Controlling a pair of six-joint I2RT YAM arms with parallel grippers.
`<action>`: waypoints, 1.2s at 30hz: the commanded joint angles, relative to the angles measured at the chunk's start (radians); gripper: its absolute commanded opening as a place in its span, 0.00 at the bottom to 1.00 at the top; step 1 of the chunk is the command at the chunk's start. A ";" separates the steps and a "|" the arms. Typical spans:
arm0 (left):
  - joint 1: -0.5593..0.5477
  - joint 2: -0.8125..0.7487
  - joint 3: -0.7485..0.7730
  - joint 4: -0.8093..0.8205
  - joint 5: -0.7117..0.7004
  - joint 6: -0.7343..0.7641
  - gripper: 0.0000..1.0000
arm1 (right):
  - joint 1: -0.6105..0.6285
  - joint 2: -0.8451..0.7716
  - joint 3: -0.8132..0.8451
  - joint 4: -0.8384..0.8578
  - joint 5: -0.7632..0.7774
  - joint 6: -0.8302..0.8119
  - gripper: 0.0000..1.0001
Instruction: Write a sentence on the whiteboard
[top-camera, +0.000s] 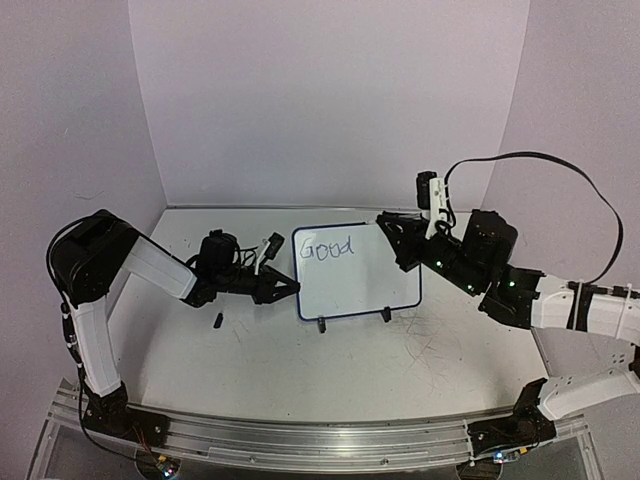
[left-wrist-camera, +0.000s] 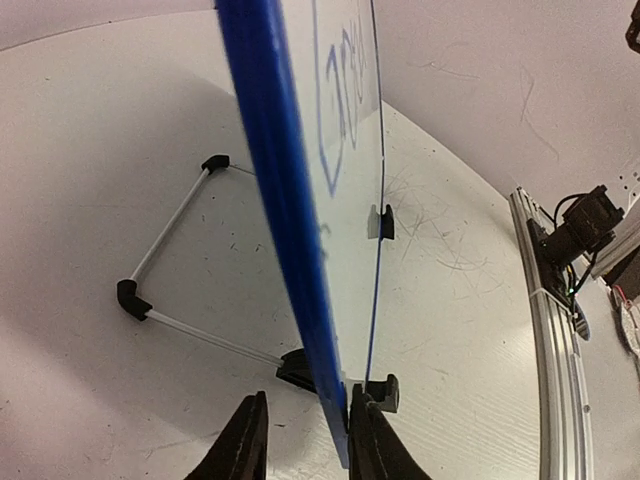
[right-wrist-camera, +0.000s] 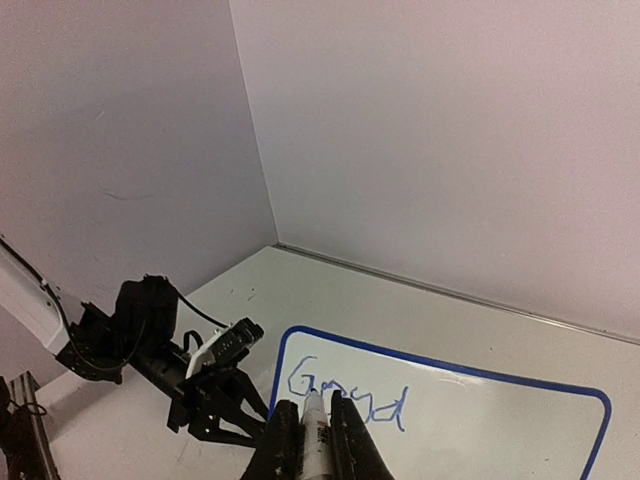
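Evidently mid-writing: only "Good" of sentence (top-camera: 327, 246) on whiteboard (top-camera: 360, 290), upright at centre. Clenched on marker (right-wrist-camera: 315, 445) with right gripper (right-wrist-camera: 312, 405); straddling board's left frame with left gripper (left-wrist-camera: 307, 395), slack, gap beside one finger. Calls next for shifting tip right, past the "d". Cannot tell tip contact; marker body cut off.

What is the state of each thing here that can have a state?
whiteboard: standing upright, partly written.
sentence: unfinished, only "Good" written.
marker: gripped, tip toward the whiteboard.
left claw: open around the whiteboard's left edge.
right claw: shut on the marker.
small black piece: lying on the table.
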 joint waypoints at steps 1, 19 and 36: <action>0.005 -0.023 0.003 -0.015 -0.006 0.014 0.37 | -0.005 0.016 -0.001 -0.048 0.079 -0.082 0.00; 0.008 -0.105 -0.041 -0.008 -0.070 -0.178 0.76 | -0.054 0.129 0.061 -0.020 0.153 -0.062 0.00; 0.007 -0.022 -0.073 0.221 -0.086 -0.372 0.78 | -0.055 0.189 0.069 -0.060 0.209 -0.164 0.00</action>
